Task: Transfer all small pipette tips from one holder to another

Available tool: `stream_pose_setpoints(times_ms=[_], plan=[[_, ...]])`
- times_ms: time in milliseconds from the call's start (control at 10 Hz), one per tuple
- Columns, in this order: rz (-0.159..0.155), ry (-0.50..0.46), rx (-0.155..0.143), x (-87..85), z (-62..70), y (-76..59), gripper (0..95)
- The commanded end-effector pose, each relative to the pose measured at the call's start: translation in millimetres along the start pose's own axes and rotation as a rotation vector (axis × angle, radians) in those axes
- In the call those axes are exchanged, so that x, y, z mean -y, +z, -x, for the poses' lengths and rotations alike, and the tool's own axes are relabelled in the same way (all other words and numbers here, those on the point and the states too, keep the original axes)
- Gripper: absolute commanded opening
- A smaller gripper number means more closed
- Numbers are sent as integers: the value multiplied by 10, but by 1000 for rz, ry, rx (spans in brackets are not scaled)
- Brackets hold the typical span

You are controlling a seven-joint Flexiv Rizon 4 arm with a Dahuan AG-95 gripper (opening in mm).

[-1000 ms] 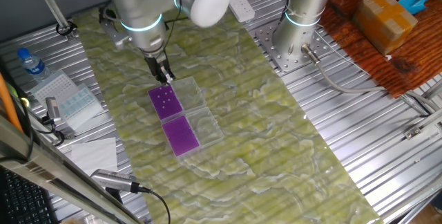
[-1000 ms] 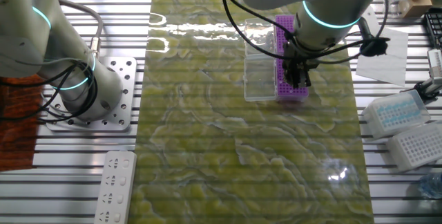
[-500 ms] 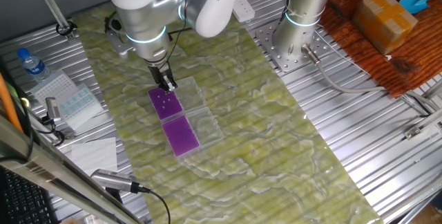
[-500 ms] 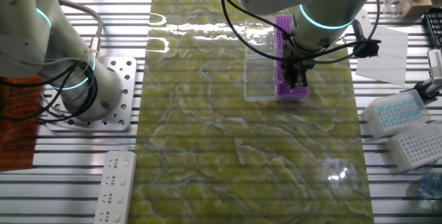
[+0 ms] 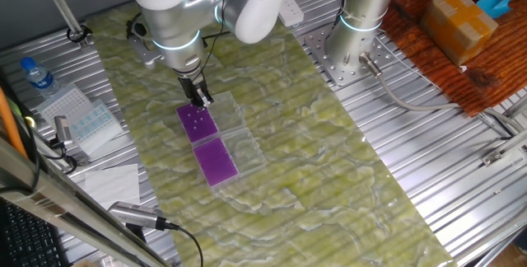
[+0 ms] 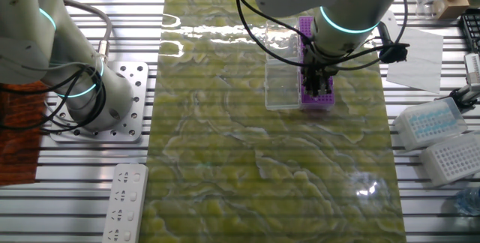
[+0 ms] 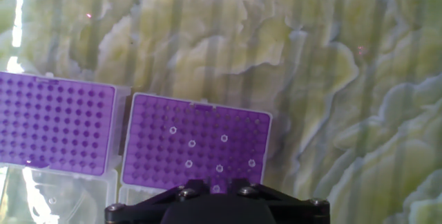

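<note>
Gripper [image 5: 201,98] is held just above the tip-loaded purple rack [image 7: 197,153], presumably lined up for a pick; small pipette tips [image 7: 206,151] are scattered in it, empty rack [image 7: 56,122] at 9 o'clock, jaw state cannot be told.

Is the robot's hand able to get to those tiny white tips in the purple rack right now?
Probably yes. The gripper hangs right above the purple rack that holds the small pipette tips. The rack's lid lies open beside it, and nothing covers the tips. The jaw state cannot be told.
</note>
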State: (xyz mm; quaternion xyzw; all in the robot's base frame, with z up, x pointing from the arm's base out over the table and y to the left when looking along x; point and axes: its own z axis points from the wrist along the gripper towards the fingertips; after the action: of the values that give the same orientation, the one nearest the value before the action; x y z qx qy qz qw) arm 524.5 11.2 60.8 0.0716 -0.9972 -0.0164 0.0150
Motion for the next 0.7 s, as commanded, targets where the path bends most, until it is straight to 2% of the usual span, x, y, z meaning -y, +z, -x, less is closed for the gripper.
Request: stream_pose_setpoints(times_ms=[100,700], plan=[[-2,-4,2,2,4,8,0],[-3,-8,8,2,-4,31,0]])
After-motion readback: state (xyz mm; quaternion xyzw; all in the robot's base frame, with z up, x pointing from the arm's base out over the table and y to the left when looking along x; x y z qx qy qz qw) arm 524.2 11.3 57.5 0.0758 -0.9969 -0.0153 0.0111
